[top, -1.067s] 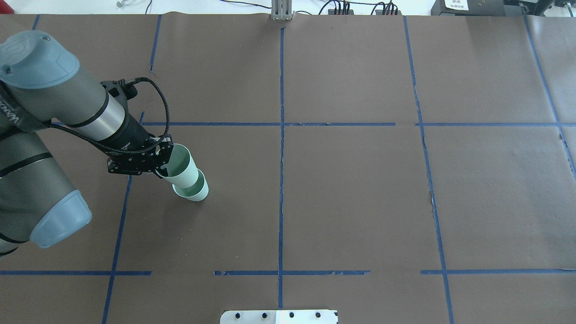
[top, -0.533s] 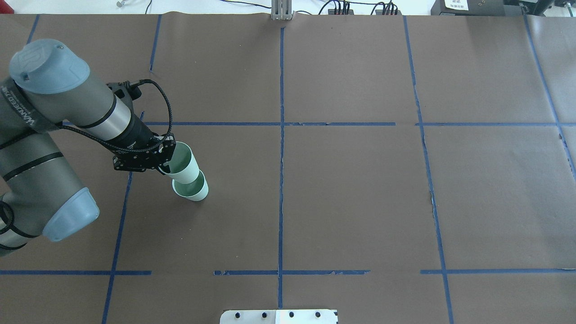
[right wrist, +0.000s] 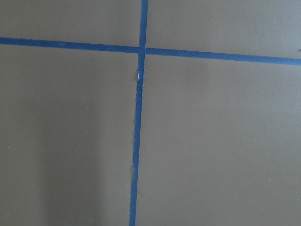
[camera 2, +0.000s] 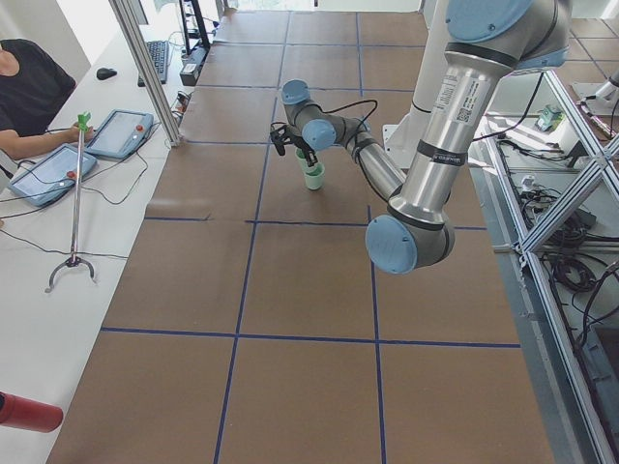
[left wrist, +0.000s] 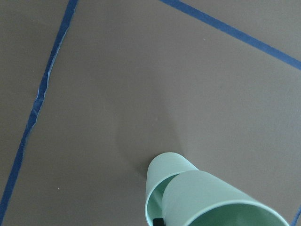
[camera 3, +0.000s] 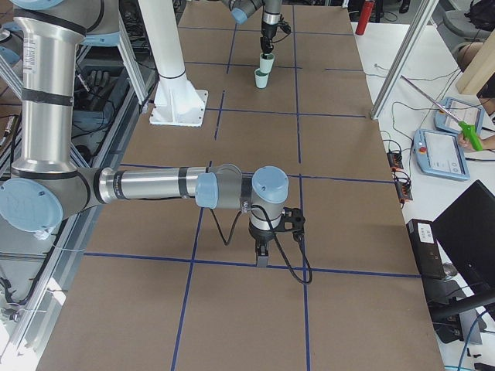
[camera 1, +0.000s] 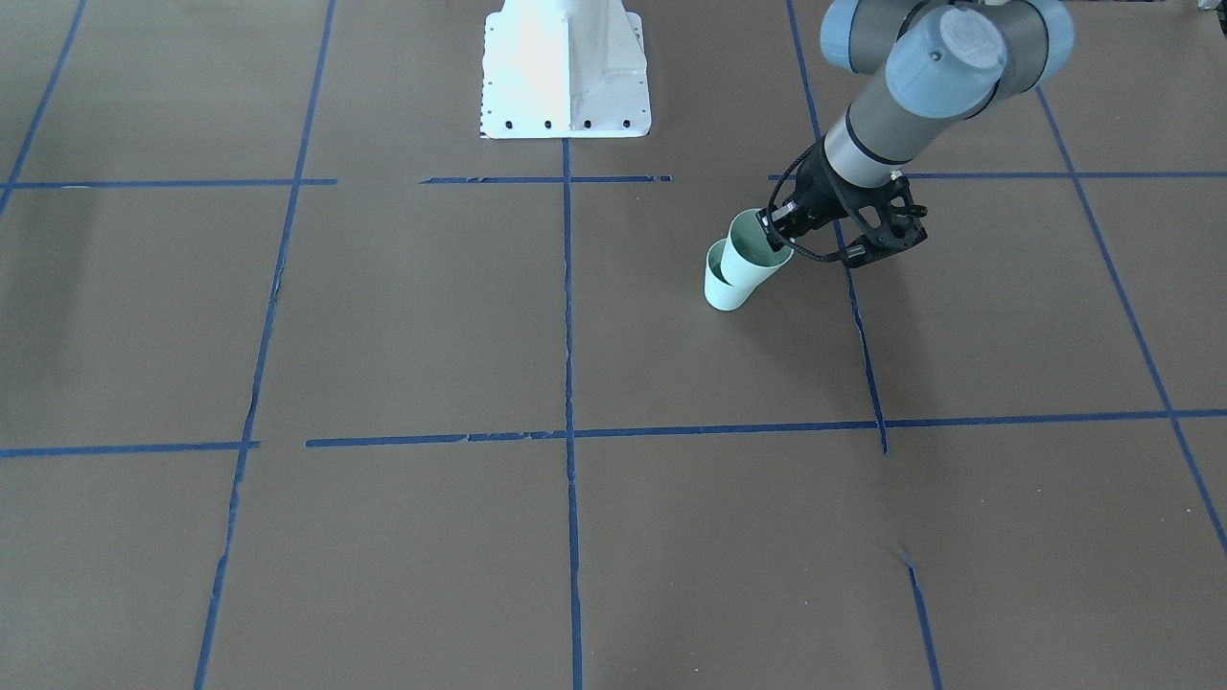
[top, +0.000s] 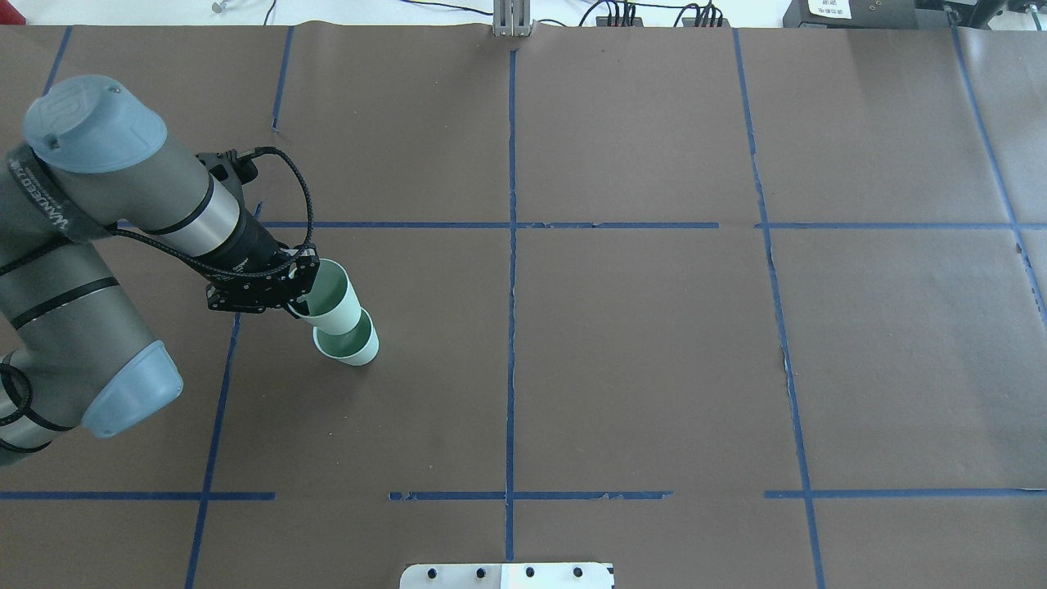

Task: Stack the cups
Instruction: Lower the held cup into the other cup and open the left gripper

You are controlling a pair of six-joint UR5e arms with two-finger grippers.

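While the left jaws pinch its rim, we log the upper cup tilted, base nested in the lower cup.
Lower cup stands upright on the desk; right jaws hang over blue tape, open or closed we cannot tell.

Grey tube links on the left arm, powder-blue caps rounding off each joint. Just behind the black left claw there's a bright silver ring, and a black braided cable loops above it. White lettering runs along a dark strap. The right arm has the same colours.
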